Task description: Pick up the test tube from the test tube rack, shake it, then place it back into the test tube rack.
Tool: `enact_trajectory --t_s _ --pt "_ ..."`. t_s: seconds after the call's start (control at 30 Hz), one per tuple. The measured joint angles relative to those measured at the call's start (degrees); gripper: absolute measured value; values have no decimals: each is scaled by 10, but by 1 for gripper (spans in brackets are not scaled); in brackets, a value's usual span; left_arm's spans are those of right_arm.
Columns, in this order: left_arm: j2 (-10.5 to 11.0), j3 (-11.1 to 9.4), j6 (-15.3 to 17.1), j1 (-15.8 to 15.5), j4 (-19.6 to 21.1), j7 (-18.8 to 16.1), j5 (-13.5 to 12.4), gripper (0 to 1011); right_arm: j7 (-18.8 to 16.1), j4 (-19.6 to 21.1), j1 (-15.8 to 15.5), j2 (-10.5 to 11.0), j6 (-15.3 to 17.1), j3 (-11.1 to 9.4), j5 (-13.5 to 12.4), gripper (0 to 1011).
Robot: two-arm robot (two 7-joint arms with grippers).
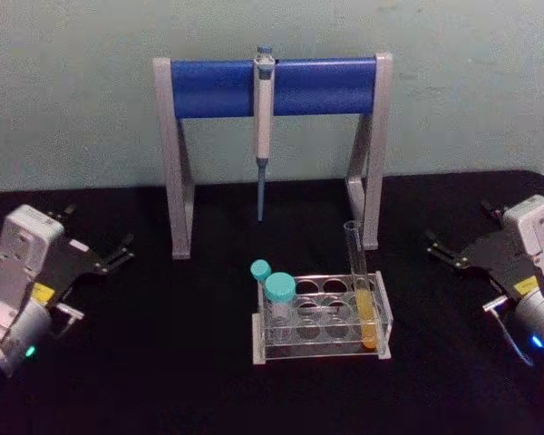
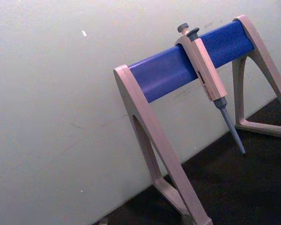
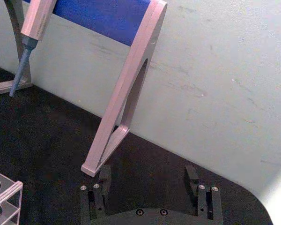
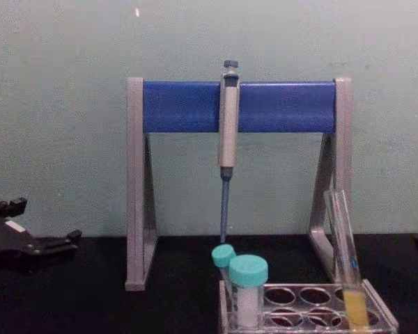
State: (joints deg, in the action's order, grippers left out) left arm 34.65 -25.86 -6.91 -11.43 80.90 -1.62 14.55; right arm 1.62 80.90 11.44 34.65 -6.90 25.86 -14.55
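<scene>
Jaws wide on both. Head view: left gripper and right gripper sit at the sides, well apart from the rack. The tube leans in its right-end hole. Right wrist view: fingers spread, empty. Chest view: tube seated. Pickup not begun; next, I judge, the right gripper reaches for its bare top.

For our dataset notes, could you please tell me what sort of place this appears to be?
Probably a laboratory bench setup: a pipette hangs on a grey-and-blue stand, and a clear test tube rack holds a test tube of yellow-orange liquid and teal-capped tubes, on a black table.
</scene>
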Motion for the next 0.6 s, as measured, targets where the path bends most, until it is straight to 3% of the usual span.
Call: enact_trajectory --t_s 0.6 --pt "0 0 0 0 0 0 0 1001 0 0 0 0 0 0 0 1000"
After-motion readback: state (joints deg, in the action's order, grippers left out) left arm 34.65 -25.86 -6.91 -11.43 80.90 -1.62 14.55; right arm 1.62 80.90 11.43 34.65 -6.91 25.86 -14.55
